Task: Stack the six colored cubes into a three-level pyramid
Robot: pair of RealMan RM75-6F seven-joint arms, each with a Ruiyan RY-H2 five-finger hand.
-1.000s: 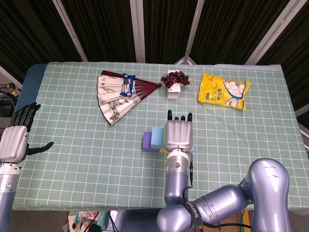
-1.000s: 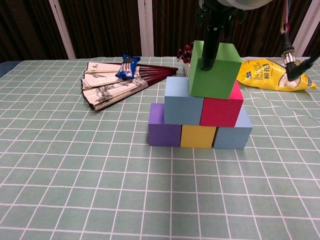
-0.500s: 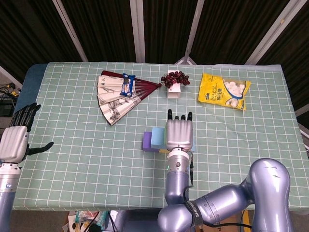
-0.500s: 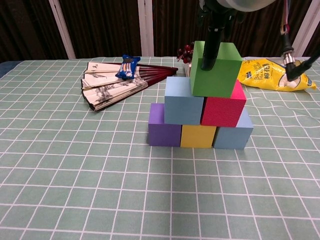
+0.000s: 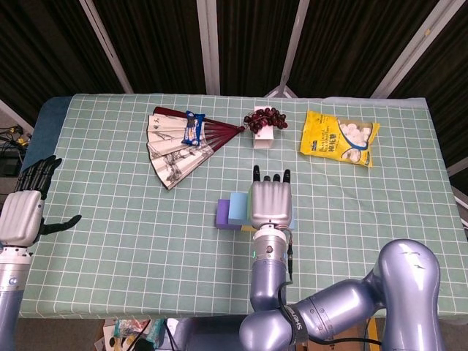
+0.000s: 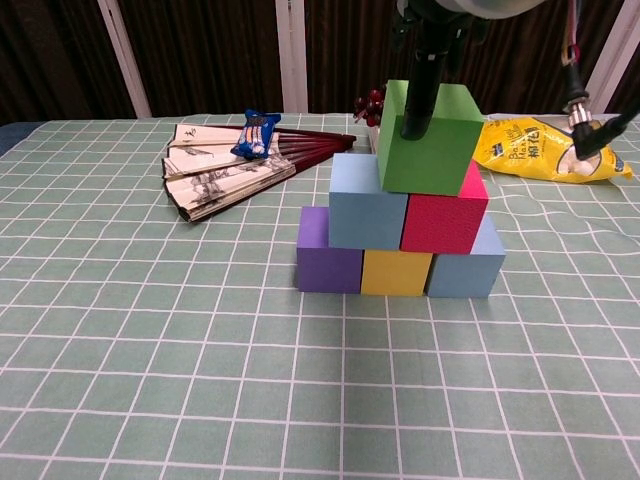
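My right hand [image 5: 271, 202] grips the green cube [image 6: 430, 138] atop the pyramid, light blue cube [image 6: 367, 207] and red cube [image 6: 444, 220] beneath it; my left hand [image 5: 22, 212], far left, hangs open above the tabletop [image 5: 110, 219].

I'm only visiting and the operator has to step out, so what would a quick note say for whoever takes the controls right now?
Right hand: over the pyramid, holding the green cube, one of its fingers down the front face.
Left hand: far left edge of the table, open, holding nothing.
Bottom row: purple cube, yellow cube, a light blue cube.
Middle row: light blue cube and red cube.
Done: all six cubes are in pyramid position; the green one sits on the middle pair.
Left: let go of the green cube and lift the right hand straight up without nudging the stack.
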